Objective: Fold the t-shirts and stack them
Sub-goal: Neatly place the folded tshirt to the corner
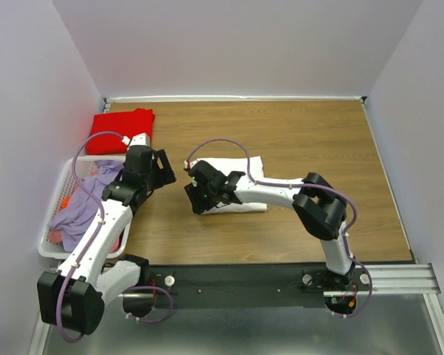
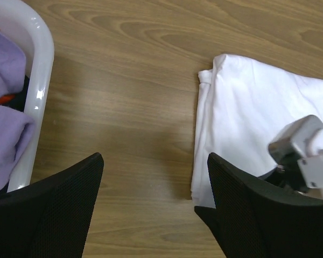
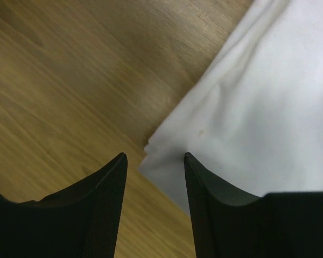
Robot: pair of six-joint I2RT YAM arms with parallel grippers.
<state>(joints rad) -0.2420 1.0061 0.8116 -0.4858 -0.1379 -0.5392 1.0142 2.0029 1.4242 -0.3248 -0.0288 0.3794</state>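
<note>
The left gripper [image 2: 155, 161] gapes empty over a brown wooden table [image 2: 134, 80]; right gripper [image 3: 153, 157], unclenched, straddles a white cloth t-shirt [image 3: 258, 102].

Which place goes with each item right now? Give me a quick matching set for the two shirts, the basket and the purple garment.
Things:
1. red t-shirt
2. white t-shirt
3. laundry basket
4. purple garment

Places:
A. inside the basket
B. middle of the table
C. far left corner
D. left edge, near side

Pairs: 1-C, 2-B, 3-D, 4-A
</note>
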